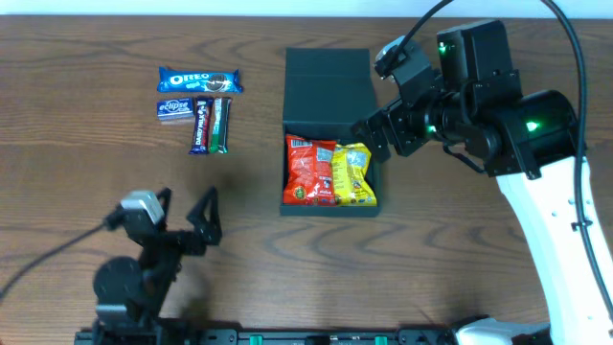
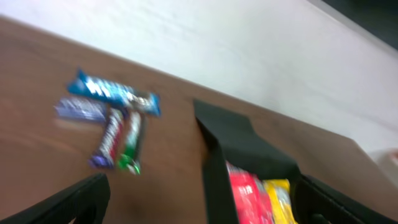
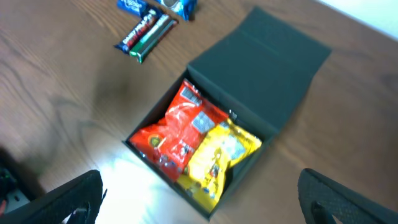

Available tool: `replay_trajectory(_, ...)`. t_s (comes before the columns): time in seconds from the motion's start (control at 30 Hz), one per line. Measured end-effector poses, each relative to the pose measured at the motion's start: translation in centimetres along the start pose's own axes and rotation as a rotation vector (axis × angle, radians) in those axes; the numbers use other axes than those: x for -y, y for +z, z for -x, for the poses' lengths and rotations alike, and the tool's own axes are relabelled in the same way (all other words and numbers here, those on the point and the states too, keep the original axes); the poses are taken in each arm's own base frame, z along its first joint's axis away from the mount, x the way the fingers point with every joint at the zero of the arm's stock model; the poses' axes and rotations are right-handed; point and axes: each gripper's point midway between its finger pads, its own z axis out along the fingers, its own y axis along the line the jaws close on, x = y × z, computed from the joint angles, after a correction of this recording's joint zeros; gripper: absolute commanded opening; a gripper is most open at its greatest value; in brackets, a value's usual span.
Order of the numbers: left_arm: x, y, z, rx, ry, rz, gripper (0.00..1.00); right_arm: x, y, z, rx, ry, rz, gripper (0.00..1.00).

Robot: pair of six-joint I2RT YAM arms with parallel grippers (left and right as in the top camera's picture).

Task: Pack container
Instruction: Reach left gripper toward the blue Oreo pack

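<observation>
We saw the left gripper (image 1: 187,206) at seven o'clock and right gripper (image 1: 381,94) at two gaping, empty — the box (image 1: 329,91) sat mid-table, lid back, so the bars (image 1: 199,101) at ten could join its bags (image 1: 329,174).

This looks like a robotics lab or test bench, not a home or a shop. Two robot arms stand at a wood-grain desk (image 1: 77,192). The left arm (image 1: 144,264) is black and white, with a cable (image 1: 57,254) trailing off to its side. The right arm (image 1: 536,144) is black and white, with small green lights (image 1: 530,125) lit on its body. A black mounting rail (image 1: 287,337) runs along the desk's near edge. Behind the desk, the left wrist view shows a plain pale wall (image 2: 261,56). The goods on the desk look staged: a tidy group of snack bars (image 1: 199,101), and a dark container (image 1: 330,86) with two snack packets (image 1: 328,172) in it.
</observation>
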Motion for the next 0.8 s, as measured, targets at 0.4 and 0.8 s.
replay_trajectory(0.4,-3.2,13.7,5.7,-0.406,0.012,0.325,0.96,0.7,1.2,2.3,0.072,-0.155,-0.014,0.99)
replay_trajectory(0.8,-10.0,32.1,4.4,-0.55,-0.205,0.485,0.96,1.3,2.6,0.8,-0.006,-0.181,-0.001,0.99)
